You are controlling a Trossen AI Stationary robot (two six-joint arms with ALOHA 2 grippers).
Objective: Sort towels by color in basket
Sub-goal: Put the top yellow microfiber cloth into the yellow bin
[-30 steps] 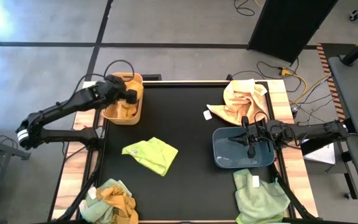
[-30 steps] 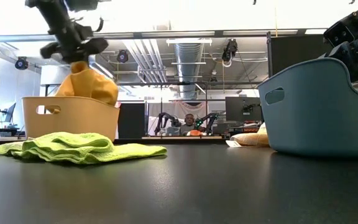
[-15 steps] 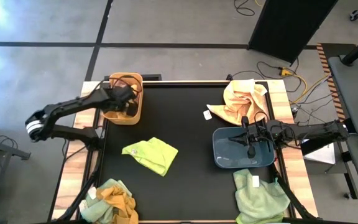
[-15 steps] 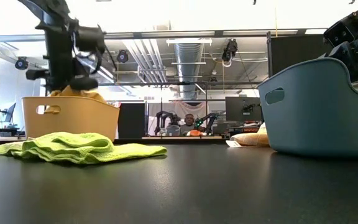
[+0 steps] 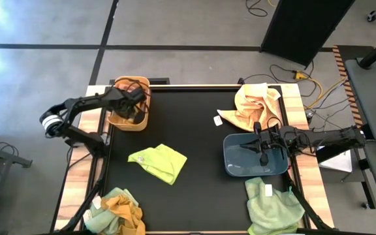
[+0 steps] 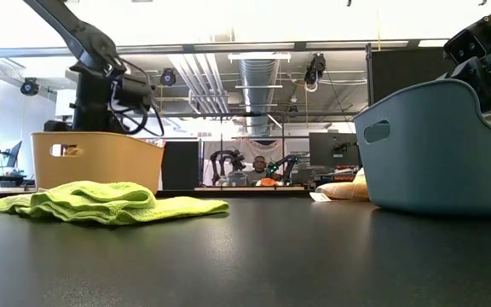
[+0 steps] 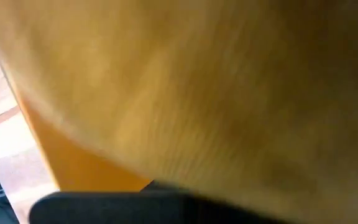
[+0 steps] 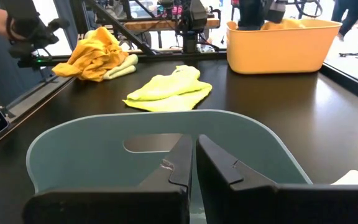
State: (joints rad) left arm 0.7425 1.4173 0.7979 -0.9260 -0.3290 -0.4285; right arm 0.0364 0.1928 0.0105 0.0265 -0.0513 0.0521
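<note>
A mustard orange towel (image 7: 216,81) lies inside the orange basket (image 5: 147,111) at the table's far left and fills the left wrist view. My left gripper (image 5: 134,104) reaches down into that basket, its fingers hidden below the rim (image 6: 96,135). A light green towel (image 5: 158,162) lies flat on the black table. My right gripper (image 8: 194,155) is shut and level above the blue-grey basket (image 5: 232,163) at the right, touching nothing. My left gripper is shut on the mustard orange towel (image 7: 166,106) inside the orange basket, coming from above and pointing steeply down. The basket wall and the cloth hide the fingers, so which part they have cannot be told. The towel sits down in the basket.
A peach towel heap (image 5: 253,108) lies at the far right. A pale green towel (image 5: 273,205) lies at the near right. A mustard and green pile (image 5: 119,209) lies at the near left. Black tabletop shows between the baskets.
My left gripper has gone down into the orange basket and tipped to point steeply down. The mustard towel, which hung above the rim, has sunk with it below the rim and out of the low view.
</note>
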